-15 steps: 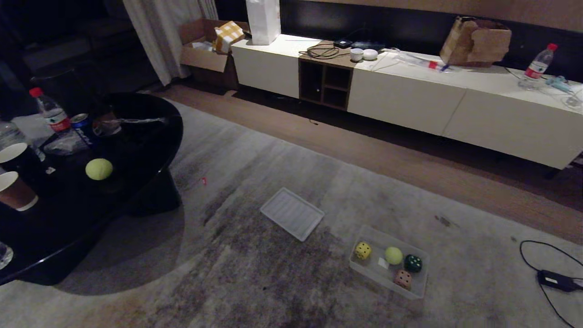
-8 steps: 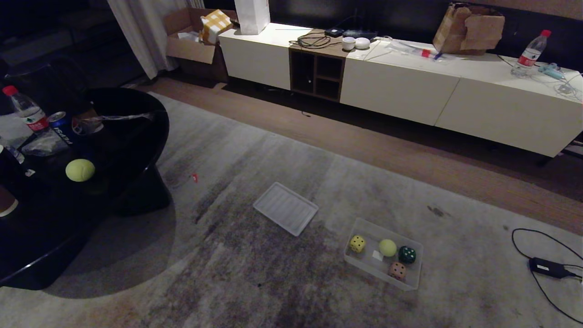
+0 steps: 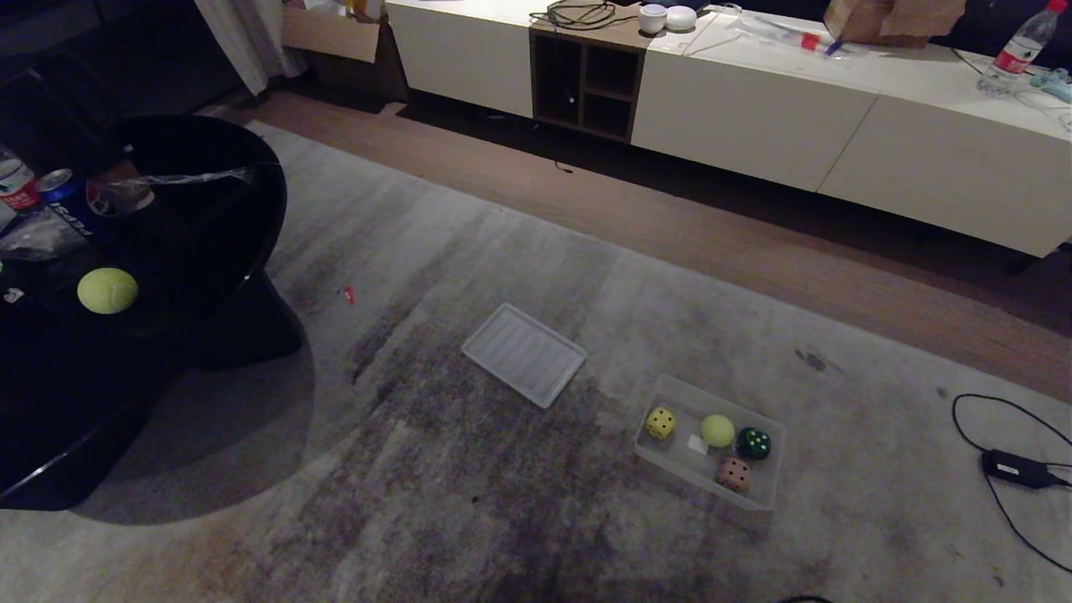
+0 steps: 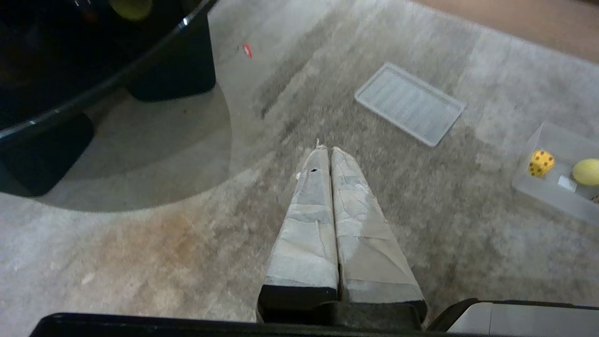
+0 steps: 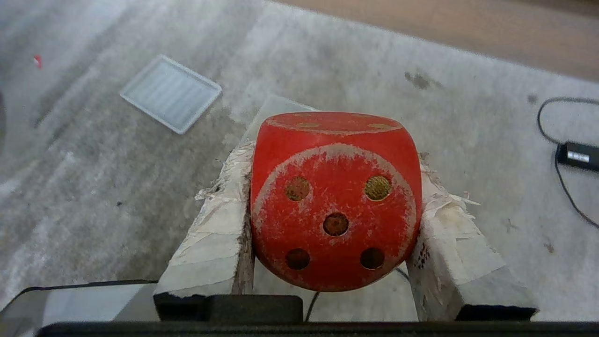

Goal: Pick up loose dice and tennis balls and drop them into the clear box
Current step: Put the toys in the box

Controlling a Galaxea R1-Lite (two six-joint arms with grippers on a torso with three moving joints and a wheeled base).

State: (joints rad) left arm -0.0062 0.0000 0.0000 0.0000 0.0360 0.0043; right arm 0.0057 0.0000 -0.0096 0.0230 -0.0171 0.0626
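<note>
Red die in hand: we have the red die (image 5: 334, 201) clamped between the taped fingers of the right gripper (image 5: 334, 206), its five-pip face turned to the right wrist camera; neither arm shows in the head view, so we judge this die to be on its way to the box, not yet dropped.

Left gripper: our left gripper (image 4: 327, 154) holds nothing, its two taped fingers pressed flat together over the carpet (image 3: 469, 469), at the centre of the left wrist view.

Clear box: we see the clear box (image 3: 766, 498) sitting on the carpet at the lower right of centre in the head view.

Box contents: we count four things inside: the yellow die (image 3: 660, 422) at the box's left end, a tennis ball (image 3: 718, 430) in the middle, the dark green die (image 3: 754, 443) at its right end, and the pinkish-brown die (image 3: 734, 474) nearest the lower edge of the frame. A small pale scrap also lies on the box floor; we cannot tell what it is.

Done so far: we judge three dice and one ball as delivered.

Left to do: we still have the red die to drop in, and a second tennis ball (image 3: 107, 290) lies on the black table (image 3: 209, 251) at the far left of the head view, well apart from the box.

Other flat thing: we note the ribbed panel (image 3: 524, 353) lying bare on the carpet, up and left of the box; it holds nothing.
</note>
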